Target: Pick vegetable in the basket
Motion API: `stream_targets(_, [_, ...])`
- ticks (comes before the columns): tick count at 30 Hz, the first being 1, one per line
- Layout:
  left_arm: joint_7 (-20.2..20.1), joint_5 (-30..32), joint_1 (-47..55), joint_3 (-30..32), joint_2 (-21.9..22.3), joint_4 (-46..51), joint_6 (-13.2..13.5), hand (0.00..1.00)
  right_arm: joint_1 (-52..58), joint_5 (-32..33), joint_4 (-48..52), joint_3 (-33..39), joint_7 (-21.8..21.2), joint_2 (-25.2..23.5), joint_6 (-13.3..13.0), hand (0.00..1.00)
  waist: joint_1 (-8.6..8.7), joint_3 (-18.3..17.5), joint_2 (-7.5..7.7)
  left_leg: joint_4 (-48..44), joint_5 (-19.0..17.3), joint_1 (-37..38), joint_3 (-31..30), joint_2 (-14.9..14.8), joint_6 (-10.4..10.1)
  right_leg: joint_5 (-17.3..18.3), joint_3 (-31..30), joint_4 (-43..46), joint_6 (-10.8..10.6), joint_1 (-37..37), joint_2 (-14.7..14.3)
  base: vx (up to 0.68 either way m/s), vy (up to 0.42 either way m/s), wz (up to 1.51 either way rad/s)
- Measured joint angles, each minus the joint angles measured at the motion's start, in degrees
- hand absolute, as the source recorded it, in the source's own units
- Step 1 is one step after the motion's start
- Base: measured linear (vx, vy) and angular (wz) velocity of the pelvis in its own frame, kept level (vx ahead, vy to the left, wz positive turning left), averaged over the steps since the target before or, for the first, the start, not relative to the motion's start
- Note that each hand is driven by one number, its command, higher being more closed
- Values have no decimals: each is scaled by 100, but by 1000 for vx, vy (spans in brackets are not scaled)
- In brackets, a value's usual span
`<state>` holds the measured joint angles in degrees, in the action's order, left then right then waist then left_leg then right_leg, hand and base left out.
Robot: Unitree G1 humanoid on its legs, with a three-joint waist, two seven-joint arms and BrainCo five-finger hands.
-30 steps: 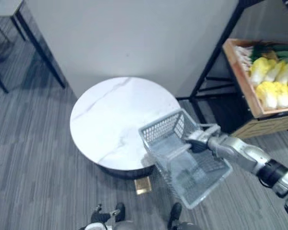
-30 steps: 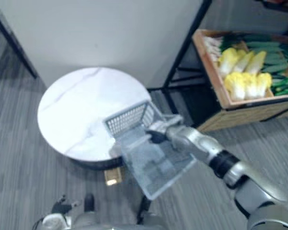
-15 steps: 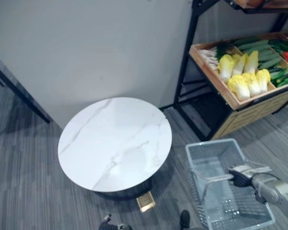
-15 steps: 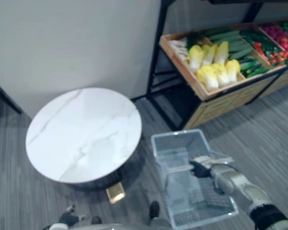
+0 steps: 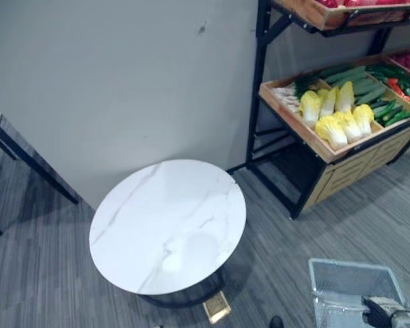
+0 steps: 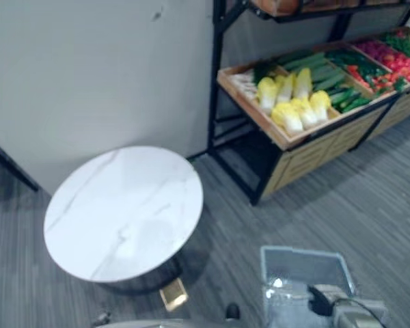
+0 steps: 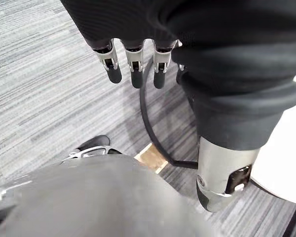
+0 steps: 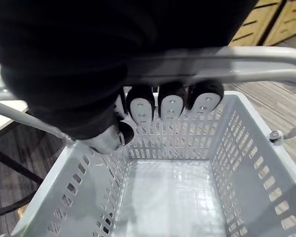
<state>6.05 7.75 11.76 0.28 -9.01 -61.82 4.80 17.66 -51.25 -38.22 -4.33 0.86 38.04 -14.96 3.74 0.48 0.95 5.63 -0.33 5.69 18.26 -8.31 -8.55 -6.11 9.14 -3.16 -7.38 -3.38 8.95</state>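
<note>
The right hand [image 8: 170, 103] is curled tight round the grey bar handle [image 8: 237, 61] of the empty grey plastic basket with holes [image 8: 246, 173]. The left hand [image 7: 133, 61] hangs loose, with straight fingers. The yellow leafy cabbages [image 5: 335, 116] lie in the wooden shelf crate [image 5: 348, 174], well apart from the basket. They look light and squashy, so hold one gently round its fat middle.

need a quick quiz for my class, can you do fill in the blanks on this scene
1. The right hand is curled round the ____ of the grey plastic basket.
2. The basket holds ____ vegetables.
3. The white marble table has a ____ top.
4. The napa cabbages in the wooden crate are mostly ____ in colour.
Missing words: handle; no; round; yellow.
</note>
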Motion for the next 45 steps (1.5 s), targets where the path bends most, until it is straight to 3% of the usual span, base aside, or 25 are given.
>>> stream_targets(5, [47, 281, -45, -1, -46, -158, -32, 0, 202, -3, -89, 335, 70, -386, 107, 100, 120, 19, 86, 5, -59, 149, 321, 174, 70, 320, -385, 775, -129, -448, 177, -17, 44, -23])
stream_targets(9, [102, 499, -70, -15, -177, -199, -44, 0, 93, -4, 36, 394, 140, -644, 245, 100, 232, 90, 255, -21, -66, 142, 924, 375, 261, 349, -612, 503, -255, -689, 310, -51, 97, -79])
stream_targets(10, [117, 547, -100, -45, -177, -195, -41, 0, -23, -6, 77, 395, 157, -707, 305, 100, 217, 150, 94, -25, -39, 104, 1264, 214, 374, 700, -79, 468, -94, -722, 343, -19, 96, -114])
stream_targets(11, [146, 622, -117, -45, -168, -188, -40, 0, -271, -67, 64, 392, 164, -735, 344, 100, 216, 289, 9, -204, -91, 102, 1574, -31, 410, 779, 860, 1142, 531, -870, 473, -8, 81, -118])
stream_targets(12, [161, 634, -157, -27, -196, -187, -46, 0, -349, -69, 71, 392, 173, -726, 357, 100, 230, 390, -24, -325, -138, 98, 1672, -138, 405, 889, 1289, 1573, 714, -888, 527, 21, 47, -123])
stream_targets(13, [186, 633, -228, 34, -281, -186, -54, 0, -414, -70, 44, 392, 176, -676, 384, 100, 207, 486, -2, -509, -226, 115, 1931, -270, 348, 1053, 1941, 2195, 961, -860, 690, 68, 13, -125])
stream_targets(14, [205, 632, -228, 200, -368, -187, -61, 0, -513, -65, 14, 386, 179, -674, 414, 100, 151, 471, 197, -632, -279, 160, 2264, -268, 285, 963, 2336, 2236, 1117, -662, 824, 87, -50, -184])
stream_targets(15, [212, 614, -230, 365, -437, -198, -113, 0, -703, -61, 1, 388, 222, -716, 472, 100, 49, 494, 392, -772, -350, 244, 2693, -270, 201, 940, 2408, 1808, 965, -554, 750, 60, -141, -185])
stream_targets(16, [218, 599, -281, 472, -413, -223, -167, 0, -939, -64, -46, 385, 232, -713, 507, 100, 63, 560, 318, -864, -367, 251, 2945, -407, 173, 877, 2423, 1583, 876, -540, 601, 19, -156, -167])
stream_targets(18, [218, 596, -343, 468, -308, -225, -163, 0, -1136, -64, -46, 387, 241, -629, 575, 100, 50, 623, 221, -873, -332, 339, 3304, -496, 117, 899, 2879, 1556, 842, -535, 612, 1, -117, -115])
stream_targets(22, [214, 590, -610, 463, 71, -179, -130, 0, -1213, -54, -34, 387, 276, -435, 725, 100, 92, 703, -216, -773, -139, 547, 3647, -739, -68, 929, 2917, 1422, 874, -565, 205, 5, -124, -65])
stream_targets(24, [218, 589, -724, 464, 135, -171, -120, 0, -1144, -62, -27, 377, 277, -432, 729, 100, 93, 689, -321, -837, -10, 571, 3611, -885, -148, 1052, 2909, 1516, 887, -568, 107, 10, -151, -11])
stream_targets(27, [236, 589, -751, 469, 141, -175, -122, 0, -901, -49, 192, 356, 305, -437, 675, 100, 126, 677, -325, -1812, -14, 388, 3550, -1385, -146, 1395, 2917, 1822, 934, -612, 81, 2, -156, -8])
stream_targets(28, [238, 588, -699, 469, 160, -179, -125, 0, -872, -48, 300, 306, 331, -425, 638, 100, 113, 705, -297, -2595, 0, 251, 3411, -1773, -103, 1468, 2810, 1837, 1004, -518, -20, 114, -269, -53])
stream_targets(29, [235, 585, -589, 519, 146, -143, -117, 0, -868, -42, 354, 190, 362, -412, 627, 100, 77, 739, -293, -3415, 175, 84, 3029, -2168, 208, 1539, 2626, 1827, 1071, -406, -172, 139, -271, -63])
stream_targets(30, [249, 577, -553, 568, 124, -146, -116, 0, -881, -40, 357, 107, 370, -410, 619, 100, 68, 765, -251, -3837, 290, -90, 2676, -2311, 420, 1575, 2524, 1812, 1096, -328, -226, 153, -225, -68])
stream_targets(31, [261, 470, -485, 642, 128, -156, -119, 0, -911, -38, 358, 8, 374, -402, 620, 100, 55, 790, -230, -4631, 88, -529, 1737, -2270, 489, 1594, 2362, 1716, 1106, -188, -300, 103, -134, -68])
stream_targets(32, [279, 295, -431, 710, 141, -137, -94, 0, -962, -14, 358, -64, 382, -388, 631, 100, 39, 804, -222, -5094, -313, -952, 857, -1811, 318, 1590, 2154, 1578, 1107, -86, -331, 98, -107, -68])
stream_targets(33, [280, 220, -429, 709, 155, -129, -77, 0, -985, -4, 356, -84, 382, -374, 630, 100, 24, 810, -228, -5185, -473, -1128, 517, -1550, 243, 1574, 2063, 1474, 1083, -25, -357, 98, -73, -88])
stream_targets(35, [280, 112, -413, 706, 228, -57, -21, 0, -985, 1, 326, -131, 380, -357, 628, 100, -274, 833, -253, -4812, -759, -1600, 122, -857, 278, 1505, 1692, 1101, 976, 132, -513, 117, -32, -101])
stream_targets(36, [278, 96, -410, 705, 234, -22, -14, 0, -986, 1, 326, -136, 378, -358, 627, 100, -286, 839, -258, -4570, -759, -1697, 125, -778, 277, 1475, 1694, 1025, 930, 182, -539, 154, -8, -68])
stream_targets(39, [276, 79, -296, 727, 257, 92, 10, 0, -990, 16, 321, -123, 382, -317, 649, 100, -253, 897, -294, -2371, -581, -1973, -301, -255, 176, 1410, 1619, 774, 822, 373, -650, 244, 38, -30])
stream_targets(41, [278, 87, -242, 746, 288, 88, 7, 0, -1092, 19, 321, -128, 383, -297, 681, 100, -308, 964, -427, -985, -193, -2135, -1066, -69, 102, 1408, 1445, 607, 811, 490, -815, 329, 126, -41])
stream_targets(44, [285, 91, -216, 755, 388, 74, -1, 0, -1252, 16, 303, -348, 385, -181, 685, 100, -513, 1049, -577, -953, -100, -2344, -1324, -161, 196, 1469, 1147, 536, 709, 643, -932, 357, 232, -61])
stream_targets(45, [305, 92, -165, 756, 417, 82, 3, 0, -1284, 12, 298, -507, 384, -160, 685, 100, -574, 1048, -570, -990, 175, -2284, -1276, -124, 234, 1542, 1011, 529, 581, 803, -890, 447, 286, -44])
